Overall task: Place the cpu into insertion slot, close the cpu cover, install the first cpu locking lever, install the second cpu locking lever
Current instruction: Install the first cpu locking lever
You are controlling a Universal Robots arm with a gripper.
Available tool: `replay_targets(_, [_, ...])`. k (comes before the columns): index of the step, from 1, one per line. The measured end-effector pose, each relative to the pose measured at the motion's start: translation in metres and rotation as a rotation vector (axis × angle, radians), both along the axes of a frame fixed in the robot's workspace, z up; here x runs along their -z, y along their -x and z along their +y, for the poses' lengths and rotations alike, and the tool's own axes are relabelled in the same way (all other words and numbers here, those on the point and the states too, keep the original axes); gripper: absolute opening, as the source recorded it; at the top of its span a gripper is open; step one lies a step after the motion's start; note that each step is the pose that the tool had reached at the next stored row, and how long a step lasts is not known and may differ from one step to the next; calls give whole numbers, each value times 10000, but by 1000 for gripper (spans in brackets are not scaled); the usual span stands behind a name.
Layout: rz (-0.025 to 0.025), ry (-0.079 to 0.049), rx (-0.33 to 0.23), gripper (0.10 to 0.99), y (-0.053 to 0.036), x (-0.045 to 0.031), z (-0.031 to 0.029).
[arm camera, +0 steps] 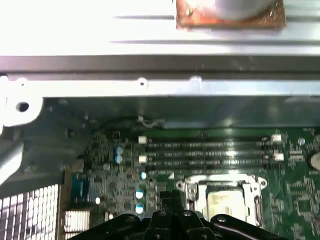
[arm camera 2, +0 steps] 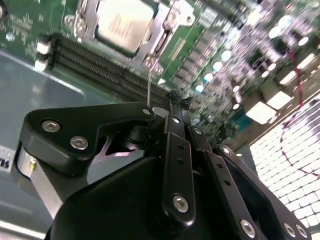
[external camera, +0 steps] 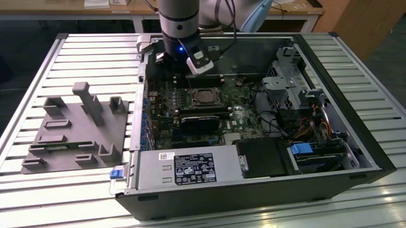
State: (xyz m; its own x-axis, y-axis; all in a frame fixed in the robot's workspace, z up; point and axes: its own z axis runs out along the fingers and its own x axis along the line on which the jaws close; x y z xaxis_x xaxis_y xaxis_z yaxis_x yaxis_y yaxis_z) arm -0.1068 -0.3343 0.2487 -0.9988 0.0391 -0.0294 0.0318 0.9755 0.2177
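Evidently the gripper (arm camera 2: 175,100) is clenched, its fingers pressed together with nothing seen between them. Just ahead of its tips, the cpu (arm camera 2: 122,22) sits in the insertion slot (external camera: 193,97), and the cpu cover (arm camera 2: 162,37) lies down around it. A thin locking lever (arm camera 2: 149,82) stands up from the slot's edge nearest the gripper. I cannot tell whether the lever touches the gripper.
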Motion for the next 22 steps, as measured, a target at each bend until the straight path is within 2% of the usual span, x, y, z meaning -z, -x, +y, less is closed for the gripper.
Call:
replay_targets(4, [1, -495, -16, 102, 4, 0, -1])
replay_targets(5, [0, -559, -19, 102, 5, 0, -1])
replay_targets(9, [0, -609, -19, 102, 4, 0, 0])
replay_targets(12, [0, -614, -19, 102, -28, 1, -1])
replay_targets(22, [1, -613, -19, 102, -321, 4, -1])
